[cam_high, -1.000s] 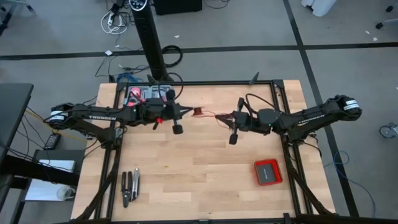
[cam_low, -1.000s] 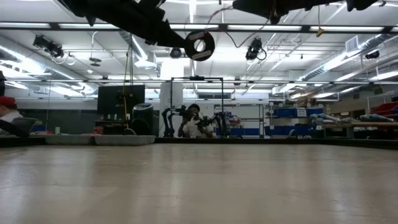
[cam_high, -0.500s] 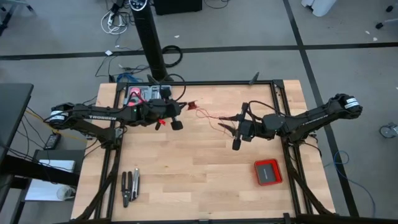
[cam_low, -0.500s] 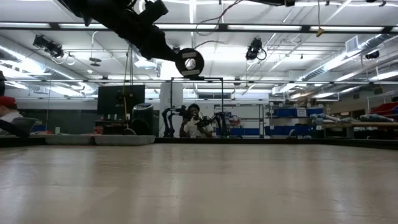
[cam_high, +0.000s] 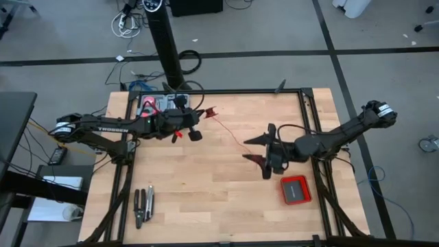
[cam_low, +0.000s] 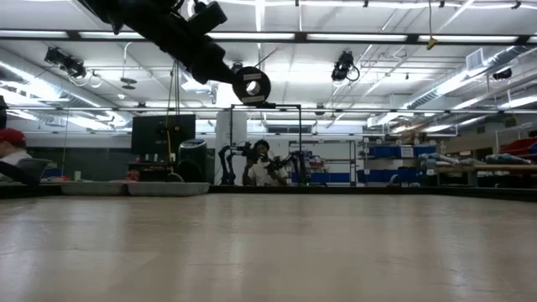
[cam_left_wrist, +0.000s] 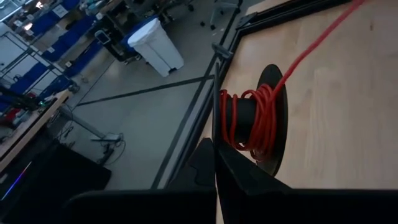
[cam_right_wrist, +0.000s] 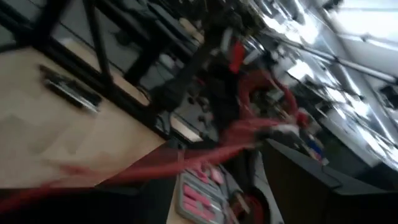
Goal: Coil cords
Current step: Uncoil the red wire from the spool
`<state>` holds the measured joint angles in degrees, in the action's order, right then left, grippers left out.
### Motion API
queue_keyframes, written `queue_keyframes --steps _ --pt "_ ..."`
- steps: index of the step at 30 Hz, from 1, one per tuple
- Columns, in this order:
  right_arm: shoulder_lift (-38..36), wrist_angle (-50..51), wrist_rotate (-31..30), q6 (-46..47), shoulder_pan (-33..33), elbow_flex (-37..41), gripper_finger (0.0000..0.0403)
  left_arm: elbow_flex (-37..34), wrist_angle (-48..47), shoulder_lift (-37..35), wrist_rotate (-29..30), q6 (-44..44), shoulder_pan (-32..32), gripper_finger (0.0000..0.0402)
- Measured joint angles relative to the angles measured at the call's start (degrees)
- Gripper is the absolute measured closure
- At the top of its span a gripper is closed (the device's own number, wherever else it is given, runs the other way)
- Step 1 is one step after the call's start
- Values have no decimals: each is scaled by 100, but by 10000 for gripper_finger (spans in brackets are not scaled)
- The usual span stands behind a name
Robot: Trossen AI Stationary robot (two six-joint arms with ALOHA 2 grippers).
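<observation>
The cord is a thin red wire, partly wound as a red coil (cam_left_wrist: 252,118) on a small black spool (cam_left_wrist: 273,93). My left gripper (cam_high: 203,116) is shut on the spool at the far left of the table, well above the wood; the low view shows the spool (cam_low: 252,85) hanging high. From the spool the wire (cam_high: 230,134) runs slanting across the table to my right gripper (cam_high: 255,149), which stands open right of centre. The wire (cam_right_wrist: 211,149) crosses the right wrist view as a blurred red streak. My left gripper holds the spool by the rim of its black flange (cam_left_wrist: 219,144), pinched between the two shut fingers. The spool is lifted clear, its axle roughly level, and the wire (cam_left_wrist: 323,31) leaves it toward the right arm. My right gripper stands at the wire's far end; whether it touches the wire I cannot tell.
A flat red square box (cam_high: 295,190) lies near the right arm. Hand tools (cam_high: 143,206) lie at the near left, and a pink-and-grey object (cam_high: 159,104) at the far left corner. Black frame rails (cam_high: 312,123) border the table. A person (cam_low: 262,164) sits far beyond it.
My right gripper has opened, rolled, and moved toward the table's near and right edges, away from the spool. The wire between the arms is longer and straighter now. My left gripper has turned in place, swinging the spool a little toward the far edge.
</observation>
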<state>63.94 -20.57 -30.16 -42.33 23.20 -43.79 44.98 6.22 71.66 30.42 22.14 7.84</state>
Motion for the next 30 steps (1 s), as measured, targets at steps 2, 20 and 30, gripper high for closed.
queue_keyframes --steps 2,20,30 --pt "-6 -12 -9 206 57 -2 171 -1 -9 0 15 -48 3 402" --pt "-37 2946 -119 3466 -94 -999 206 1 984 0 877 331 1 402" --pt "-33 930 -201 4245 -1006 199 220 1 2176 0 -475 270 -12 402"
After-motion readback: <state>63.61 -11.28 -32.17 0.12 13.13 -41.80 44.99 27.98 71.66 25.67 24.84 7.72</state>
